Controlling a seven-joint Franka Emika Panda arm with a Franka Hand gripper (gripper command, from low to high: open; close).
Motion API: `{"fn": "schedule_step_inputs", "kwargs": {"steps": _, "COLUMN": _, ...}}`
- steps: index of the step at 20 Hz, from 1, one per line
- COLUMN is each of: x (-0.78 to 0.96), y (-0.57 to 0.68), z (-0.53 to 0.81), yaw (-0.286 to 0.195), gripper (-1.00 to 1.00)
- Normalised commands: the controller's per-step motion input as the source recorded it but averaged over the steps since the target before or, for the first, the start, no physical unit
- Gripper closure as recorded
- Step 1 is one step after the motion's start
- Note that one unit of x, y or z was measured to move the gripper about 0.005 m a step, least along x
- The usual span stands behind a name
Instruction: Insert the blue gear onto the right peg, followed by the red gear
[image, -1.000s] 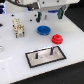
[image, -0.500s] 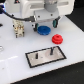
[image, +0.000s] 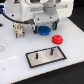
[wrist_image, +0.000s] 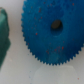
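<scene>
Gear, blue (image: 45, 29): flat toothed disc, dark centre hole, lying flat on white table (image: 15, 70), axis vertical. Gear, red (image: 58, 38): smaller, chunkier, just beside it. Right peg (image: 51, 50): slim dark upright pin on grey black-framed plate (image: 46, 56). Arm bent low over blue gear; hand (image: 44, 26) open.

No legible text or markings
</scene>
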Motion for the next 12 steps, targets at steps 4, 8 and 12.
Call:
{"fn": "schedule_step_inputs", "kwargs": {"steps": 4, "x": -0.16, "y": 0.00, "z": -0.03, "yaw": 0.000, "gripper": 1.00}}
{"fn": "schedule_step_inputs", "kwargs": {"steps": 8, "x": -0.01, "y": 0.02, "z": 0.15, "yaw": 0.000, "gripper": 1.00}}
{"fn": "schedule_step_inputs", "kwargs": {"steps": 12, "x": 0.18, "y": 0.04, "z": 0.48, "yaw": 0.000, "gripper": 1.00}}
